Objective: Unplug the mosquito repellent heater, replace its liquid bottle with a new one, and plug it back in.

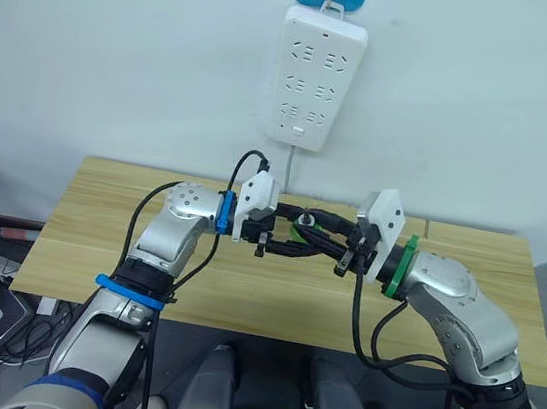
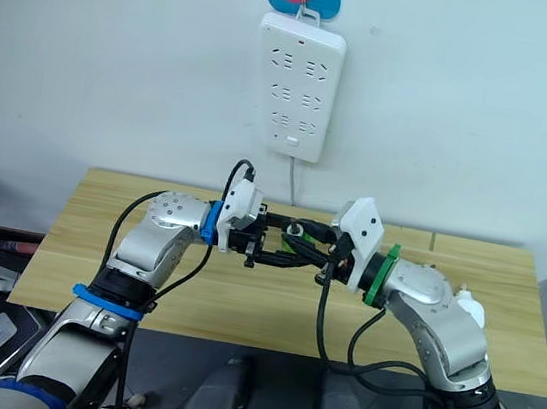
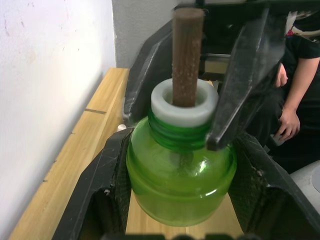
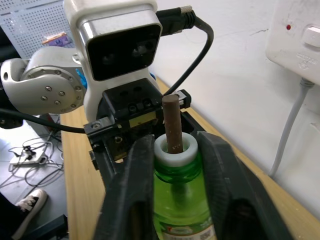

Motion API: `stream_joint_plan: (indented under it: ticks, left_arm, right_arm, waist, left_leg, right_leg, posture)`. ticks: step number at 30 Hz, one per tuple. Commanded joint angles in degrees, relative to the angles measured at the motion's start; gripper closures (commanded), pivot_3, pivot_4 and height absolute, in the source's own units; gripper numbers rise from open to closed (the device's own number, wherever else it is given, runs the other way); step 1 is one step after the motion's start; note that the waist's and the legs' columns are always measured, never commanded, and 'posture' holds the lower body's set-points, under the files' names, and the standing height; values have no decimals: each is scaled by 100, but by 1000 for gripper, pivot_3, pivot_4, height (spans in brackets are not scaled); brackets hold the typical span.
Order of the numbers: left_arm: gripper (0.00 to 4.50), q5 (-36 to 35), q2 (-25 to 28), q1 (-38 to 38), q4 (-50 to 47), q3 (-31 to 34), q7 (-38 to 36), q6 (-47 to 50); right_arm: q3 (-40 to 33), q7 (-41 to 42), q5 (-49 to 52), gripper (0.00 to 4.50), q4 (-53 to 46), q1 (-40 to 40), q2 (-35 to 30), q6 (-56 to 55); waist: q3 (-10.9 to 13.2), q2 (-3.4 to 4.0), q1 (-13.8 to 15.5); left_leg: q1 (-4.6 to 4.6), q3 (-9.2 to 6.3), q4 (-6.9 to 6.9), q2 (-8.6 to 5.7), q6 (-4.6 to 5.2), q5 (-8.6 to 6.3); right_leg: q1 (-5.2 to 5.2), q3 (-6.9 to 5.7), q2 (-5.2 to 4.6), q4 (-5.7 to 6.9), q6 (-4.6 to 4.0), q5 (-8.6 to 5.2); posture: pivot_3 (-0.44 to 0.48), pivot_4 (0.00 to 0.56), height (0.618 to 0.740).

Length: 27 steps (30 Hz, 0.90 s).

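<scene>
- Green translucent plastic liquid bottle (image 3: 181, 175) with a white collar and a brown wick rod sits closest to the lenses, held above the table between both end effectors.
- Left end effector (image 3: 182, 165) is clamped on the bottle's round body; right end effector (image 4: 175, 170) is closed on it nearer the neck.
- Small white rounded mosquito repellent heater (image 2: 471, 309) seems to lie on the table beside the right arm, well apart from the bottle; I judge that by shape alone.
- Step in hand looks like a handover or regrasp. To do it well, one end effector should keep a firm clamp until the other lets go, the wick should stay upright, and nothing should press on the rod.
- Pale wooden table (image 1: 88, 231) stands against a white wall.
- Long white power strip (image 1: 317, 77) hangs on that wall above, its cord dropping behind the table.
- Cables lie on the floor to the left; a seated person's hand (image 3: 289, 125) shows beyond the bottle.
</scene>
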Motion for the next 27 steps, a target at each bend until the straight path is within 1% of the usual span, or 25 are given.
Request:
stream_joint_plan:
  ticks: [1, 4, 6, 10, 11, 12, 14, 17, 19, 22, 27]
  left_arm:
    - [2258, -162, -90, -26, -356, 10, -21, -43]
    - [2258, -197, -133, -61, -320, 45, 31, 51]
    - [1500, -327, -157, -81, -370, 137, 61, 214]
    - [259, -440, -232, -21, -559, 319, 347, 323]
    - [13, -456, -272, 30, -651, 374, 481, 303]
    - [0, -472, -295, 66, -719, 405, 577, 291]
    - [0, -442, -416, 178, -898, 532, 988, 167]
    - [0, -336, -692, 425, -1248, 707, 1691, -81]
    - [0, -223, -859, 614, -1501, 674, 2028, -290]
    - [0, -51, -1091, 846, -1785, 543, 2421, -579]
    - [0, 78, -1414, 1070, -2017, 415, 3021, -608]
  right_arm:
    - [-31, 85, 29, 3636, -104, 21, 106, -175]
    - [-226, 32, 199, 3636, -126, 42, 259, -148]
    - [-473, -153, 422, 3636, -133, 47, 441, 29]
    - [-982, -542, 827, 3636, -162, 86, 659, 422]
    - [-1184, -726, 1033, 3636, -168, 114, 739, 592]
    - [-1324, -857, 1182, 3636, -177, 130, 793, 722]
    - [-1829, -1392, 1808, 3636, -128, 167, 1044, 1159]
    - [-2599, -2281, 2830, 3636, 48, 172, 1424, 1621]
    - [-2942, -2853, 3635, 3636, 142, 103, 1633, 1810]
    - [-3160, -3690, 4812, 3636, 213, -10, 1835, 1921]
    - [-3075, -4863, 6318, 3636, 169, -72, 1947, 1630]
  waist:
    - [-1, -2, 0]
    - [-3, -3, 0]
    - [-3, -3, -1]
    - [-5, -4, -1]
    - [-5, -4, -1]
    - [-5, -4, -1]
    - [-6, -4, -4]
    - [-7, -6, -4]
    - [-7, -5, -4]
    - [-7, -5, -13]
    - [-8, -5, -17]
  left_leg:
    - [0, 1, 0, 0, 0, 0]
    - [0, 0, 1, 1, 0, 0]
    - [0, 0, 1, 1, 0, 0]
    - [0, -1, 2, 1, -1, 0]
    - [0, -1, 1, 1, -1, 0]
    - [0, -2, 2, 1, -1, 0]
    - [1, -2, 1, 2, -1, 0]
    - [1, -4, 1, 4, -1, 0]
    - [1, -3, 1, 3, 0, 0]
    - [2, 6, 0, 4, 1, 0]
    - [2, 8, 1, 3, 22, -12]
  right_leg:
    - [0, 1, 0, 0, 0, 0]
    - [0, 0, 0, 1, 0, 0]
    - [0, 0, 0, 2, 0, 0]
    - [0, 0, -4, 3, 0, 0]
    - [0, 1, -4, 3, -1, 0]
    - [0, 2, -5, 3, -1, 0]
    - [0, 1, -7, 5, -1, 0]
    - [0, 2, -9, 7, -1, 1]
    - [0, 4, -11, 8, -1, 1]
    - [0, 6, -10, 9, -2, 1]
    - [0, 8, -8, 13, -1, 1]
  posture:
    - [55, 242, 740]
    - [51, 245, 740]
    - [51, 245, 740]
    - [43, 248, 740]
    - [39, 251, 740]
    - [39, 251, 740]
    - [37, 254, 740]
    - [34, 260, 740]
    - [37, 264, 740]
    - [37, 267, 740]
    - [39, 271, 740]
